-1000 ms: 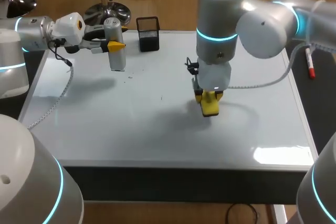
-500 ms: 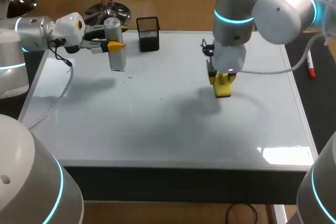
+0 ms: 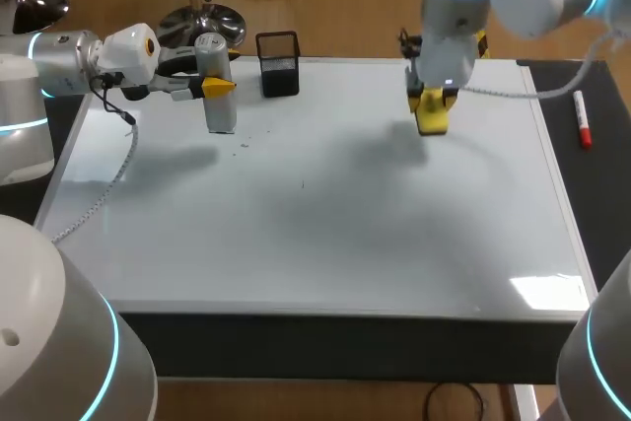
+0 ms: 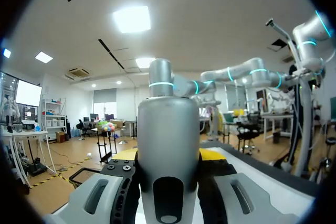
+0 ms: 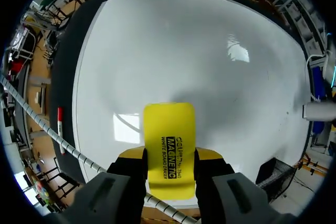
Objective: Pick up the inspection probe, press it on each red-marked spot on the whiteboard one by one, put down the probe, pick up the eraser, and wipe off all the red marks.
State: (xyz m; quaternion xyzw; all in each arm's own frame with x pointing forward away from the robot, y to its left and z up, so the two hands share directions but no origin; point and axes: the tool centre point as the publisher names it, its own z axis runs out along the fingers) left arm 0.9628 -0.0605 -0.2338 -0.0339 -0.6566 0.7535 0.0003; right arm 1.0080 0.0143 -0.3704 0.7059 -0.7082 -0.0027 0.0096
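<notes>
My left gripper (image 3: 219,87) is shut on the grey cylindrical probe (image 3: 215,86), which it holds upright over the whiteboard's (image 3: 325,214) far left part. In the left wrist view the probe (image 4: 168,124) fills the gap between the fingers (image 4: 122,179). At the far right of the board, my right gripper (image 3: 432,105) is shut on the yellow eraser (image 3: 432,120). In the right wrist view the eraser (image 5: 169,145) sticks out ahead of the gripper (image 5: 170,157) over the white surface (image 5: 210,51). No red marks show on the board.
A black mesh holder (image 3: 279,64) stands at the board's far edge, right of the probe. A red marker (image 3: 583,120) lies on the dark table beyond the board's right edge, also seen as the marker (image 5: 60,124) beside the right gripper. A few tiny dark specks (image 3: 244,143) dot the board.
My right arm has carried the eraser from the middle of the board toward its far right edge. The left arm and the probe have kept still.
</notes>
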